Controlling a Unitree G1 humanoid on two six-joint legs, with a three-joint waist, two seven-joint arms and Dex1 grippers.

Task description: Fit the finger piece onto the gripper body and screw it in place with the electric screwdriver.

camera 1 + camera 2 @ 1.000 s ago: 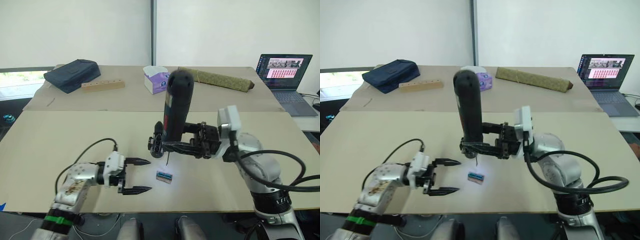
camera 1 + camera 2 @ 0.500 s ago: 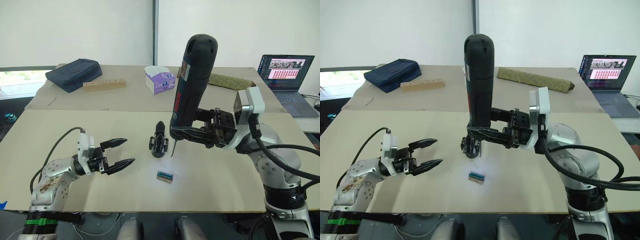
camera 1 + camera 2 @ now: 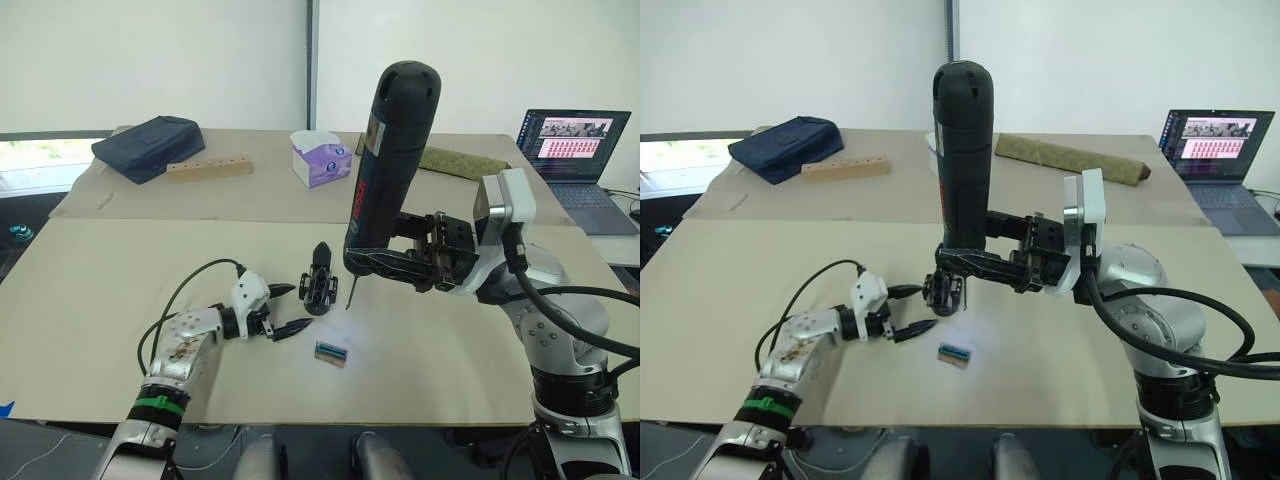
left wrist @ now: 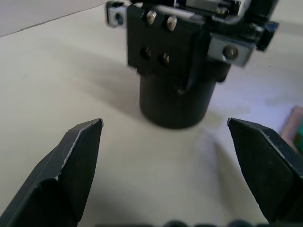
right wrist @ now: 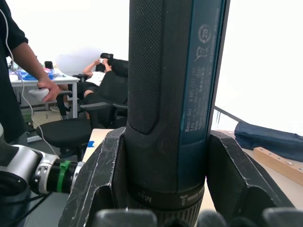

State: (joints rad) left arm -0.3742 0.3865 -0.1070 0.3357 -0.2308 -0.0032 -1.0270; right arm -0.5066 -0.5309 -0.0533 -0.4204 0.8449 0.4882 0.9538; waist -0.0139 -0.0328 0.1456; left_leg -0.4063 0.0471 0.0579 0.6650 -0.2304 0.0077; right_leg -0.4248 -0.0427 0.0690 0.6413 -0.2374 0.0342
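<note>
Left eye view: left hand [image 3: 283, 310] now moved in beside gripper body [image 3: 318, 283] on worktop [image 3: 120, 290], fingers spread, nothing pinched. Right hand [image 3: 400, 262] clamped on upright electric screwdriver [image 3: 385, 170], bit near the body. Probably bracing before screwing. Screwdriver label readable.

Bright even daylight, soft shadows; left wrist view blurred close-up.

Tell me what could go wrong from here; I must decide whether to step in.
The open left gripper is close beside the gripper body; closing off-centre might tip it. The right gripper holds the tall electric screwdriver low, so it could tilt. Its bit hangs beside the body, not over it.
</note>
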